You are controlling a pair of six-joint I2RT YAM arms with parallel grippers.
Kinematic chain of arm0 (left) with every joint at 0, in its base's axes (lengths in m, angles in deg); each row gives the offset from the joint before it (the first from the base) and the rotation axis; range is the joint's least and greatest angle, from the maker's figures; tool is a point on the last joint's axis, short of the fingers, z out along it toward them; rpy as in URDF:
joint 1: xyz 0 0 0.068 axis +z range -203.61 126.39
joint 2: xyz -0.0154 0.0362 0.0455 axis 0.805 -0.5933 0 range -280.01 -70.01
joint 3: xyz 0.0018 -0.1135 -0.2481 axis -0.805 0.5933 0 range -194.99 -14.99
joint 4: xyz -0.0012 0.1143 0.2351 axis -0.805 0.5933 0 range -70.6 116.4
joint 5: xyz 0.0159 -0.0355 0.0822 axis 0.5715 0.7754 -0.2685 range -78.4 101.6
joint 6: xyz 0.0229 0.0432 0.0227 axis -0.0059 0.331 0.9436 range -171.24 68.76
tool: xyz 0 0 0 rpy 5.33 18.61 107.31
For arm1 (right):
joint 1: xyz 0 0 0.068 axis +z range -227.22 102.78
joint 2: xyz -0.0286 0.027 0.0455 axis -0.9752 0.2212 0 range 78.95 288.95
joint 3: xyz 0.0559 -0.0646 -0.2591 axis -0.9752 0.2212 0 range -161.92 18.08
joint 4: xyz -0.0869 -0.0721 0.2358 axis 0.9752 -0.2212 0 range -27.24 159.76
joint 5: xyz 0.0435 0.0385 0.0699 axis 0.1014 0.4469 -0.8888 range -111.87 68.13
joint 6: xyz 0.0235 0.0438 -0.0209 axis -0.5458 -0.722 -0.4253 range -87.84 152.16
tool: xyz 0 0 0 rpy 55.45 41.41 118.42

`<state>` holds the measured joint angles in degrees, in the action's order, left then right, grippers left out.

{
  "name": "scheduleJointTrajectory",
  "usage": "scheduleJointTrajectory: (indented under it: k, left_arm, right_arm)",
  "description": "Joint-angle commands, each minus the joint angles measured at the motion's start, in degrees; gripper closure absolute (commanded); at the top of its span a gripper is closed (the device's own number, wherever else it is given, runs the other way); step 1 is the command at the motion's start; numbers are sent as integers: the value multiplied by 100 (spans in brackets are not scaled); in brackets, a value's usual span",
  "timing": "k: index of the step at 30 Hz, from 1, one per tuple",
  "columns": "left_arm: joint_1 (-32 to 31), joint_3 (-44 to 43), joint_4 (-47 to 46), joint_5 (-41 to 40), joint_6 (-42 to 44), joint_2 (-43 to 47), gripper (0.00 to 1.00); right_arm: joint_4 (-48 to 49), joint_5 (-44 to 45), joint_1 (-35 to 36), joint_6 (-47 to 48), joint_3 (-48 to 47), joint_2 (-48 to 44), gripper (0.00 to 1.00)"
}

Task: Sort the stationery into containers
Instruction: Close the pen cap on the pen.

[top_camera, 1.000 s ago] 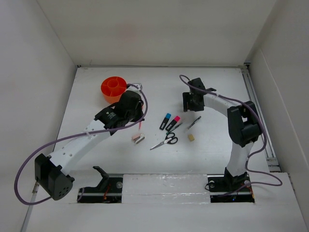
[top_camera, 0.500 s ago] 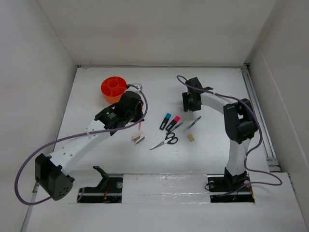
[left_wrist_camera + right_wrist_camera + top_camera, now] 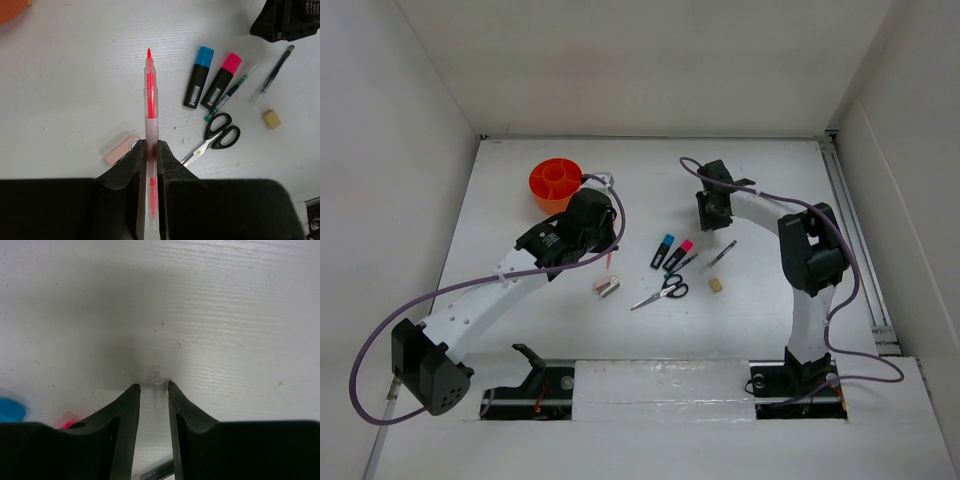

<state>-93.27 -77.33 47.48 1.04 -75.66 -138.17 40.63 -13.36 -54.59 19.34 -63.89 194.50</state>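
Observation:
My left gripper point(image 3: 151, 147) is shut on the thin red pen point(image 3: 150, 95), which sticks out ahead of the jaws above the table, near the stapler point(image 3: 120, 150). The orange tub point(image 3: 555, 183) stands close by, beyond it and slightly to the left. My right gripper point(image 3: 154, 386) is down at the table, its jaws narrow but still apart. A small clear cap-like piece point(image 3: 159, 392) lies between its tips, close to the right finger. The blue-capped highlighter point(image 3: 198, 77), the pink-capped highlighter point(image 3: 222, 80), the scissors point(image 3: 215, 137), the eraser point(image 3: 271, 119) and the slim pen point(image 3: 275, 72) lie on the table.
A thin green-tipped pen point(image 3: 230, 97) lies beside the pink highlighter. In the top view the right gripper point(image 3: 712, 212) is just beyond the highlighters point(image 3: 670, 252). White walls close the table on three sides, and a rail point(image 3: 855, 240) runs along the right edge.
The right gripper's jaws have narrowed and that arm has shifted slightly left. The left arm and the red pen have not moved.

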Motion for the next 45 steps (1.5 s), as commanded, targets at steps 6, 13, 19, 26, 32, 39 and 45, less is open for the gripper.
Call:
scheduleJointTrajectory:
  k: [6,13,19,26,32,39,45]
  left_arm:
    - [-7,38,-74,-59,78,172,100]
    - [-7,91,-74,-59,78,172,100]
    - [-7,91,-74,107,140,233,100]
    - [-7,311,-566,1108,430,716,100]
    - [-7,372,-794,2348,711,787,100]
    - [-7,425,-1067,2910,764,1032,100]
    - [-7,600,-1330,3069,764,1489,100]
  right_arm:
    - [-76,63,66,34,-152,292,78]
    - [-137,63,66,34,-152,346,100]
    - [134,-200,66,-133,102,-224,100]
    - [1592,-1430,66,-677,1032,-2271,100]
    - [2436,-930,822,-1424,1175,-3617,100]
    - [4552,-1274,1085,-3199,2273,-4488,100]
    - [5126,-746,1534,-3937,2738,-4734,100]
